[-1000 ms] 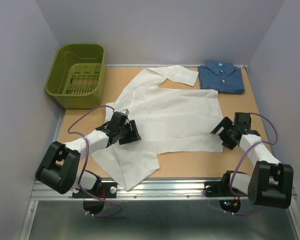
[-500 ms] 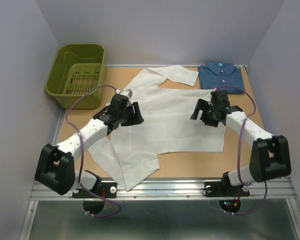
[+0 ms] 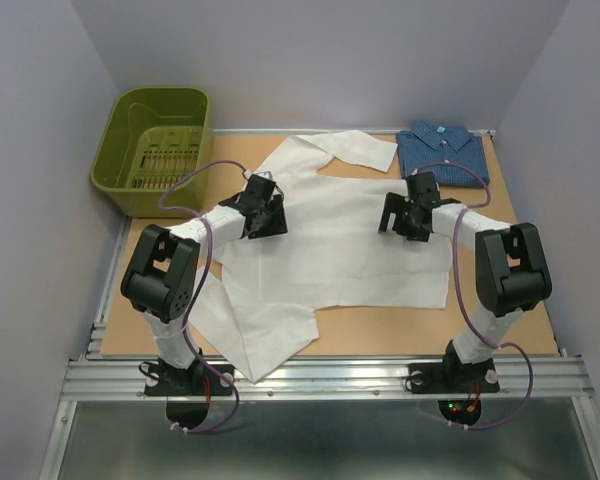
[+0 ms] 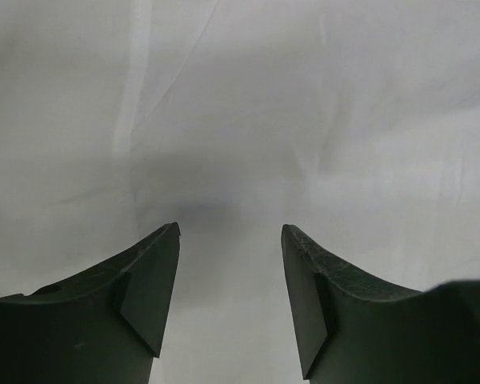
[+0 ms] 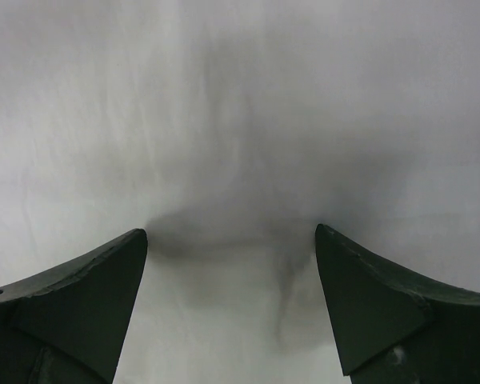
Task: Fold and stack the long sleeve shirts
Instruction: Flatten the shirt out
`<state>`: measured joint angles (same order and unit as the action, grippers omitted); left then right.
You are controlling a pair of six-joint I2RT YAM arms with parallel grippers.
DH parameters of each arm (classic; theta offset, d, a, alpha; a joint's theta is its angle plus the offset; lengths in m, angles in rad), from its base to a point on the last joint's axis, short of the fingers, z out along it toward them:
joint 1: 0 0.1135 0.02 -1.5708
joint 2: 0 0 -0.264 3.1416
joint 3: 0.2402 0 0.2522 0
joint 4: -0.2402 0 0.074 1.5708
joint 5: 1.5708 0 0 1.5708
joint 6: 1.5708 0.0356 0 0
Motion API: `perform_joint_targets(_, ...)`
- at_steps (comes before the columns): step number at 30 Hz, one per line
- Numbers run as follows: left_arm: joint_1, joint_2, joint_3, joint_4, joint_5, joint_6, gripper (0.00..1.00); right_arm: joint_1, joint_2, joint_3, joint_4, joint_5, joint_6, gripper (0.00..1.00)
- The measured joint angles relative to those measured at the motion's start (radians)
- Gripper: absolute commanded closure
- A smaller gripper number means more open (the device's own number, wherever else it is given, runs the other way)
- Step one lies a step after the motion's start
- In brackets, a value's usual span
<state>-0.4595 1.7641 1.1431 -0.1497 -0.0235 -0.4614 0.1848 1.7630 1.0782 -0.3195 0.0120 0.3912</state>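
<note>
- White shirt (image 3: pixel 340 245) lay spread open across the middle of the table (image 3: pixel 390 330), and one loose corner of it reached over the metal rail (image 3: pixel 330 375) at the near edge, between the two arm bases.
- On the near left side we saw the cloth doubled over in a slanting fold, with bare wood showing beside it.
- We found the left gripper (image 3: pixel 265 222) low over the shirt's left part, its jaws parted to a middling width with nothing between them.
- From the left wrist we saw only white fabric (image 4: pixel 240 120) under that gripper (image 4: pixel 230 232), with soft creases and a shadow just ahead of the tips.
- We found the right gripper (image 3: pixel 400 220) over the shirt's right part, level with the left one, its jaws spread wide and empty.
- The right wrist view showed the same gripper (image 5: pixel 230 234) above the white cloth (image 5: pixel 240 104), which puckered slightly between the tips; we could not tell whether the tips touched it.
- Farther back, one white sleeve ran toward the far right.
- The blue shirt (image 3: pixel 443 152) sat folded, collar up, in the far right corner, just beside that sleeve's end.
- A green basket (image 3: pixel 115 140) stood at the far left corner, partly off the table's edge.
</note>
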Motion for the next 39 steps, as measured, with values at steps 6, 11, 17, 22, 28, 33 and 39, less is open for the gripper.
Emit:
perform_joint_targets(6, 0.021, -0.055, -0.171, 0.056, 0.052, -0.034, 0.36, 0.000, -0.116, -0.149, 0.036, 0.062, 0.031, 0.07)
perform_joint_targets(11, 0.024, -0.168, -0.324, 0.119, 0.117, -0.067, 0.36, 0.000, -0.185, -0.222, 0.031, 0.099, 0.062, 0.03)
perform_joint_targets(17, 0.023, -0.318, -0.470, 0.114, 0.162, -0.114, 0.36, -0.013, -0.222, -0.254, -0.002, 0.147, 0.084, 0.01)
perform_joint_targets(22, 0.023, -0.360, -0.479, 0.049, 0.134, -0.131, 0.36, -0.051, -0.200, -0.223, -0.035, 0.161, 0.080, 0.01)
perform_joint_targets(28, 0.023, -0.359, -0.381, 0.008, 0.059, -0.130, 0.37, -0.060, -0.189, -0.161, -0.082, 0.151, 0.065, 0.05)
perform_joint_targets(33, 0.023, -0.274, -0.214, 0.031, 0.014, -0.113, 0.47, -0.060, -0.187, -0.093, -0.090, 0.146, 0.055, 0.08)
perform_joint_targets(39, 0.023, -0.070, -0.010, 0.093, 0.005, -0.072, 0.66, -0.060, -0.138, -0.051, -0.082, 0.134, 0.053, 0.33)
